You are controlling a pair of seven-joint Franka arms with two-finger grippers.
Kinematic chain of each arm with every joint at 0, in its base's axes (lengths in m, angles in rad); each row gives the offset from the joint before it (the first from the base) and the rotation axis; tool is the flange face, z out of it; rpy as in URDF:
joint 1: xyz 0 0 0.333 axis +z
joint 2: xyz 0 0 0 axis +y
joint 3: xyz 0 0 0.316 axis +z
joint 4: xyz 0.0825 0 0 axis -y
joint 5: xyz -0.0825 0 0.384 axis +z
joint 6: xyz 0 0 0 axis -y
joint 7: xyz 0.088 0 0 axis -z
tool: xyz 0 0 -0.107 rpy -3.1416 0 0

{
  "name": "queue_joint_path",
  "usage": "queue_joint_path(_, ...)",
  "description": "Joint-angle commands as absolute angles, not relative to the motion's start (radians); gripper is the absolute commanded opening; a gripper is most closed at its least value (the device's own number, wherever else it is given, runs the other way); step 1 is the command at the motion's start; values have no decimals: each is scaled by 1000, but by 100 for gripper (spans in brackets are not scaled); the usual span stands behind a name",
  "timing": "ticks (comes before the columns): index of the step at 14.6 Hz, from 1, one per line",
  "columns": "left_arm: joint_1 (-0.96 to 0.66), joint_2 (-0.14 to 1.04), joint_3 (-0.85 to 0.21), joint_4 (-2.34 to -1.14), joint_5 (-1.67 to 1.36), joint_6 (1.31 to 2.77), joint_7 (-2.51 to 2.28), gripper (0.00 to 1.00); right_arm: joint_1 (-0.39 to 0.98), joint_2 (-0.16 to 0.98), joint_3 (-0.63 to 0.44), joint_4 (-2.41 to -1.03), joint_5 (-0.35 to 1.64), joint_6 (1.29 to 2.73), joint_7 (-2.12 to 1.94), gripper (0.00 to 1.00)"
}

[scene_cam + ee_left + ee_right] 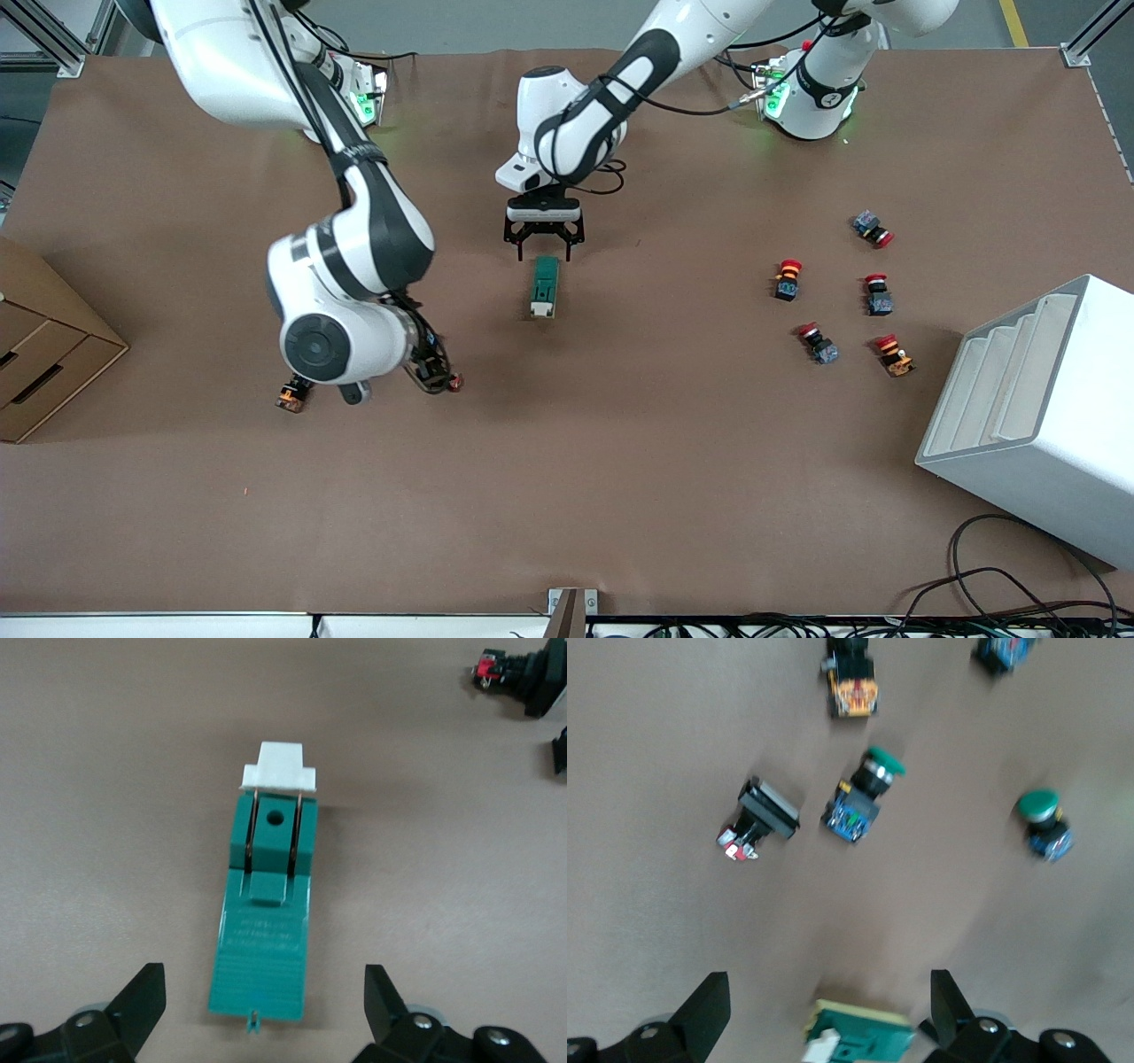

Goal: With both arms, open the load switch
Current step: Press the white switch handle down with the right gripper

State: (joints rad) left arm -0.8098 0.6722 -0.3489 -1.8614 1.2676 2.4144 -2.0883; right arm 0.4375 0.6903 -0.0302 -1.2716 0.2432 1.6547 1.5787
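The load switch (pixel 543 285) is a dark-green block lying flat mid-table, its white lever (pixel 540 308) at the end nearer the front camera. My left gripper (pixel 543 248) hangs open just above the switch's other end. In the left wrist view the switch (pixel 266 912) lies between the spread fingers (pixel 142 1001) without touching them. My right gripper (pixel 434 372) is open and empty in the air, off toward the right arm's end. Part of the switch (pixel 864 1041) shows at the edge of the right wrist view.
Several red-capped buttons (pixel 833 310) lie toward the left arm's end, beside a white stepped box (pixel 1036 416). Green-capped buttons (pixel 864 797) and a black-and-red part (pixel 756 819) lie under the right arm. A cardboard box (pixel 44 354) stands at the right arm's end.
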Motion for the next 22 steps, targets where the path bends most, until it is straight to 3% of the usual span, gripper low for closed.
queue_joint_path(1,-856,695,-342,-1847,1360,2318,-2105,99,481,764,-37,-1207,299,1702,1735,100)
queue_joint_path(9,-911,758,-342,-1845,1621,2203,-2350,100,629,885,-37,-1201,301,1776,2060,100)
queue_joint_path(16,-949,801,-341,-1844,1687,2085,-2417,99,664,904,-12,-1203,318,1720,2118,100)
queue_joint_path(22,-953,802,-342,-1845,1692,2082,-2430,100,670,904,9,-1200,319,1681,2118,100)
